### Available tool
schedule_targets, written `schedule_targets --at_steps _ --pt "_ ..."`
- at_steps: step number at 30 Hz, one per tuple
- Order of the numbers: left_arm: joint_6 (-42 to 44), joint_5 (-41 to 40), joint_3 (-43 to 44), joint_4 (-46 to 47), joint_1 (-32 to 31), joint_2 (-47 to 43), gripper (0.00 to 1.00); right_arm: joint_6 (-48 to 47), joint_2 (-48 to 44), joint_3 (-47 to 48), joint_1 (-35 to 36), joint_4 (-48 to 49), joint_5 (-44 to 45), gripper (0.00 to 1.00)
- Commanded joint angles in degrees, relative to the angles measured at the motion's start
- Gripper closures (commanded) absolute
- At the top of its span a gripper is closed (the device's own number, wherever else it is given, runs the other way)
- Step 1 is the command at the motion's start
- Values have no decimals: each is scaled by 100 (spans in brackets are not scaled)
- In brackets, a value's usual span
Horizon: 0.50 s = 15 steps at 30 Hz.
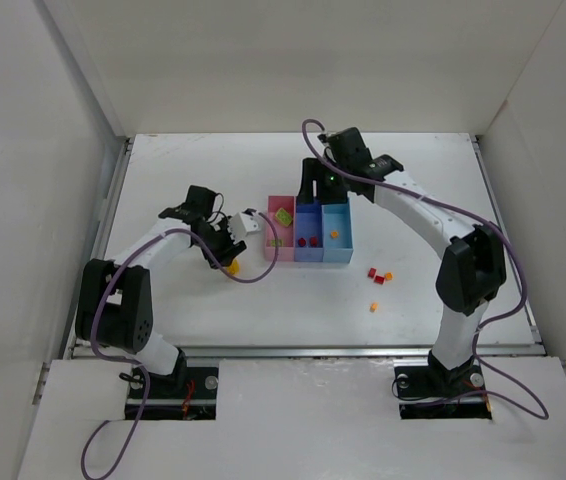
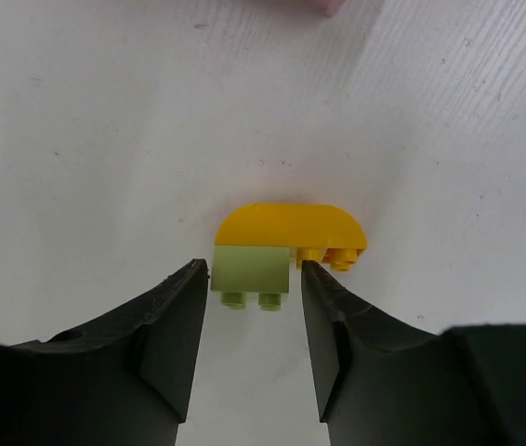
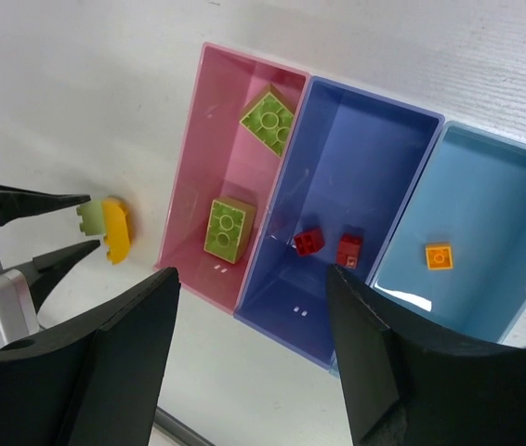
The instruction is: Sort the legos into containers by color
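The left gripper is low over the table, its black fingers parted a little wider than a yellow-green brick that sits between their tips. It has hold of nothing. A thin gap shows on the right side of the brick, and whether the left fingertip touches it I cannot tell. This brick is joined to a yellow rounded brick lying just beyond it on the table. Both sit left of the containers, near the pink bin.

The right gripper hangs above the containers with its jaws spread wide and nothing between them.

The 3 bins stand joined in a row. The pink bin is on the left and holds 2 yellow-green legos. The blue-violet bin is in the middle, with 2 red legos side by side. The light blue bin is on the right and holds 1 orange lego.

To the right of the light blue bin, loose on the table, lie a small red cluster, too small to count, with an orange piece just beside it. A 2nd orange piece lies apart from these, closer to the arm bases.
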Motion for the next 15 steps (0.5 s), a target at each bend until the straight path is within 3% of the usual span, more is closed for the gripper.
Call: schedule_targets --at_steps 1,9,13,14,15 --pt "17 141 -125 -176 -6 -93 59 -70 -307 -29 -47 244 2 30" --pt "210 204 -196 -414 -6 -93 57 -70 -307 -29 -47 244 2 30" --pt "263 150 -318 -414 -6 -93 77 -70 -307 -29 -47 244 2 30" --pt "263 150 -319 -414 -6 -93 90 -70 -307 -29 -47 244 2 30" --pt "202 150 -319 -414 -6 -93 97 -70 -307 -29 -47 244 2 30"
